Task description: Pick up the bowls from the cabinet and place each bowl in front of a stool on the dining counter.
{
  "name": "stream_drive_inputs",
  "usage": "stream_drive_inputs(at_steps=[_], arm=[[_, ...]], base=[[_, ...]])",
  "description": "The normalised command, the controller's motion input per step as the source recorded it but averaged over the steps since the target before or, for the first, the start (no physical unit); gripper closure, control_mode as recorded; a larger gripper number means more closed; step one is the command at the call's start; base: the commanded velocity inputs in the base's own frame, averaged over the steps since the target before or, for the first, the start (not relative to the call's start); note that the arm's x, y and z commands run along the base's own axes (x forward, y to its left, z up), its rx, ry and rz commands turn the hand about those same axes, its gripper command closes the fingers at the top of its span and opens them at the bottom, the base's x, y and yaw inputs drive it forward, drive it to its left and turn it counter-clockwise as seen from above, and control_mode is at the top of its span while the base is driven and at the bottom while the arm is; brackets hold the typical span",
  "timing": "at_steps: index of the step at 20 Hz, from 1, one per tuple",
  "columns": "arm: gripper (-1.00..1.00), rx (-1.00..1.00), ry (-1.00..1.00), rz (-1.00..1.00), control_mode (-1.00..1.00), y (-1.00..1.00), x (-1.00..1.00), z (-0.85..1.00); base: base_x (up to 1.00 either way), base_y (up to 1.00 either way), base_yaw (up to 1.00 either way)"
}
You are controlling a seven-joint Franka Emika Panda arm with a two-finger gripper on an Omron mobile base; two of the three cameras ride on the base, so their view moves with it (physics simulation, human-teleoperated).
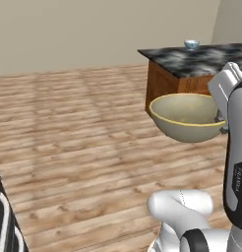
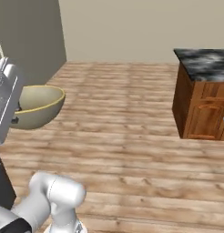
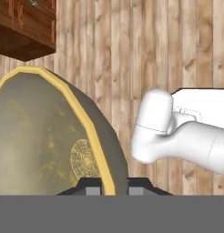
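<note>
My gripper is shut on the rim of the olive-beige bowl and holds it in the air above the wooden floor. In the right base view the same bowl hangs at the left, gripped at its near edge by the gripper. The hand view looks into the bowl, with its yellow rim pinched between the fingertips of the gripper. A white and blue bowl stands on the dining counter at the upper right. The cabinet and the stool are out of view.
Open plank floor spreads to the left and ahead. The counter's reddish-brown base stands at the right and shows as a corner in the hand view. A grey wall rises at the left, and a dark striped object sits close by.
</note>
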Motion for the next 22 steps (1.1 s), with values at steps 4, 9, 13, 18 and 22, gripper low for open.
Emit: stream_drive_inputs(at_steps=[4,9,13,18,22], arm=[[1.0,0.0,0.0,0.0,1.0,0.0,0.0,0.0],[1.0,0.0,0.0,0.0,1.0,0.0,0.0,0.0],[1.0,0.0,0.0,0.0,1.0,0.0,0.0,0.0],[1.0,0.0,0.0,0.0,1.0,0.0,0.0,0.0],[1.0,0.0,0.0,0.0,1.0,0.0,0.0,0.0]], base=[[1.0,0.0,-0.23],[1.0,-0.03,-0.02],[1.0,0.0,0.0],[1.0,0.0,0.0],[1.0,0.0,0.0]])
